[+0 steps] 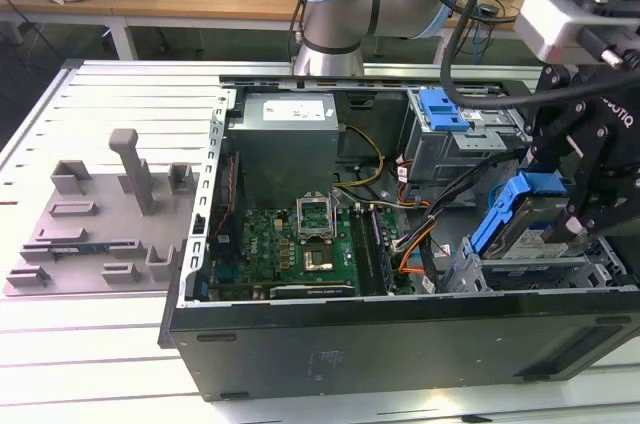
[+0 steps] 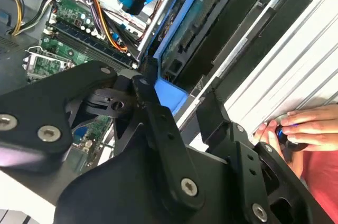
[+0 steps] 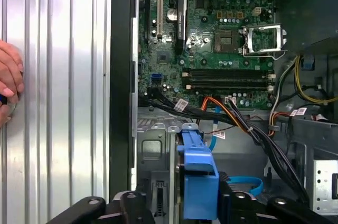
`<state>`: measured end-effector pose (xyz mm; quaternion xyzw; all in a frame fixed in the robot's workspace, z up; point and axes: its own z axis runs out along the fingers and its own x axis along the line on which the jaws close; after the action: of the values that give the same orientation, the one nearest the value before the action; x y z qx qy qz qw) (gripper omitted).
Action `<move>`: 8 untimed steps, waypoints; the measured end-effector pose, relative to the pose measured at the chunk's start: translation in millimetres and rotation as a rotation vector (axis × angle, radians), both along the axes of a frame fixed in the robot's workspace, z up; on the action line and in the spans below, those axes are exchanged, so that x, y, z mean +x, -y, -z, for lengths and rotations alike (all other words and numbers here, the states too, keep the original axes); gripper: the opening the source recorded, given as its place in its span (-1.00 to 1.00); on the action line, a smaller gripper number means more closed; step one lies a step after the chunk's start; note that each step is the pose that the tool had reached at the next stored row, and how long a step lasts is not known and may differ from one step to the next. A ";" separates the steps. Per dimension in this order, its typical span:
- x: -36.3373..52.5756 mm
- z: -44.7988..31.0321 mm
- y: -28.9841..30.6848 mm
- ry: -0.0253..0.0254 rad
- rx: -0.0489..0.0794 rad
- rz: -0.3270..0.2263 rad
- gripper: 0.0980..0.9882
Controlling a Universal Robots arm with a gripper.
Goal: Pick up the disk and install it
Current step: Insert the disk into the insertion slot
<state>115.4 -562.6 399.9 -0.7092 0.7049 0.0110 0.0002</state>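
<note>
- While the disk (image 1: 522, 226) sits tilted at the drive cage (image 1: 520, 272), in the corner of the open computer case (image 1: 400, 329) on the exterior view's right, it is not yet lying flat inside the cage.
- The gripper (image 3: 198, 204) is directly at the blue carrier of the disk. In the first wrist view the jaws stand open on both sides of the carrier and do not pinch it, with a gap that I can see.
- The long axis of the disk runs, I judge, straight away from the jaws and down toward the cage.
- Inside the case lie the motherboard (image 1: 300, 244), the grey power-supply box (image 1: 285, 139) and bundles of cables (image 1: 420, 234).
- A person's hand (image 2: 301, 129) rests on the bench (image 1: 100, 364) beside the case, around a small dark device.
</note>
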 end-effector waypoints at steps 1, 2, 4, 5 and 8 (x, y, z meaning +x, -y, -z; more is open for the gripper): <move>0.0 0.9 0.0 0.0000 0.000 0.000 0.05; 0.0 1.4 0.0 0.0001 0.001 0.000 0.05; 0.1 2.4 0.0 0.0010 0.002 0.000 0.05; 0.0 2.5 0.0 0.0013 0.001 0.000 0.07; -0.2 2.8 0.0 0.0014 0.002 0.000 0.34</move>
<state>115.2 -562.6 397.0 -0.7092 0.7049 0.0111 0.0012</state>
